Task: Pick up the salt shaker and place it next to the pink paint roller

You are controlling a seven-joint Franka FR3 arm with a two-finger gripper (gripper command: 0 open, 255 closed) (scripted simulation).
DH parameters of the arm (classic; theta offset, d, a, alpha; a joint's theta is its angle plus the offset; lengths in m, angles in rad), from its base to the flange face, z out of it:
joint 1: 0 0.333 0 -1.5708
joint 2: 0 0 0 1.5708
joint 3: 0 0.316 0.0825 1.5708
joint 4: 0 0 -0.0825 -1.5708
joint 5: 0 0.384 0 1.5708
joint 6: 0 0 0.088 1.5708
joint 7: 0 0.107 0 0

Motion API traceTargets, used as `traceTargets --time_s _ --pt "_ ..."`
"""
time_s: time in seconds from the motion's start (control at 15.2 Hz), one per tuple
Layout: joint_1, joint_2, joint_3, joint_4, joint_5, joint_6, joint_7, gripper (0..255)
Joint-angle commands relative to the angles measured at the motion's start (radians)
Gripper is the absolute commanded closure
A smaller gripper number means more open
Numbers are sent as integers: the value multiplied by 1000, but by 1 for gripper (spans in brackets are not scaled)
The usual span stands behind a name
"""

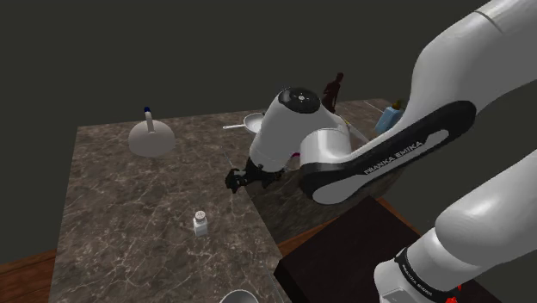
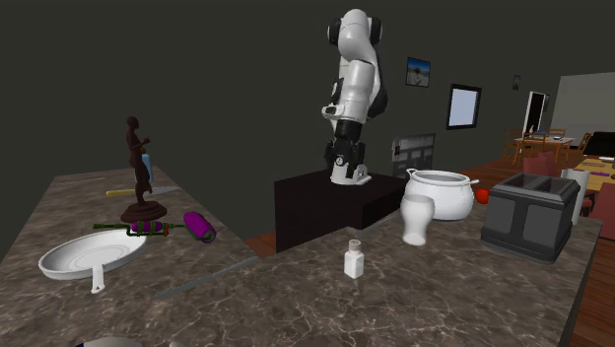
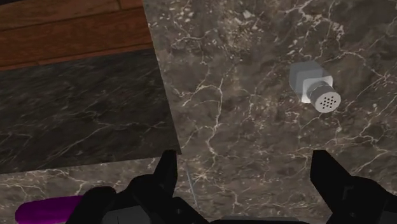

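A small white salt shaker (image 1: 200,224) (image 2: 354,259) with a perforated cap stands upright on the dark marble counter (image 1: 129,198). In the wrist view the shaker (image 3: 313,86) lies ahead of the gripper, past the finger on its side and not between the fingers. My black gripper (image 1: 237,181) (image 3: 245,175) hangs above the counter's edge, open, holding nothing. The paint roller (image 2: 199,226) is magenta-purple and lies on the counter near a dark statue; its end (image 3: 48,209) shows beside the hand.
A dark figurine (image 2: 138,173) and a white pan (image 2: 89,254) sit near the roller. A white pot (image 2: 441,190), a white vase (image 2: 417,217) and a dark toaster (image 2: 537,212) stand further along. A white domed object (image 1: 151,136) sits at the counter's far side.
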Motion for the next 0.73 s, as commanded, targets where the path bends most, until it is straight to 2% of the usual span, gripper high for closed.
traceTargets --time_s 0.0,0.07,0.13,0.26,0.46,0.66 --pt "-52 145 47 59 -314 -8 263 0" --pt "-24 214 22 96 -437 -31 366 0" --pt "34 271 -29 131 -525 -49 443 0" --pt "128 374 -104 199 -657 -84 562 0" --pt "240 510 -185 303 -791 -129 684 0" --pt "332 635 -244 410 -879 -169 765 0"
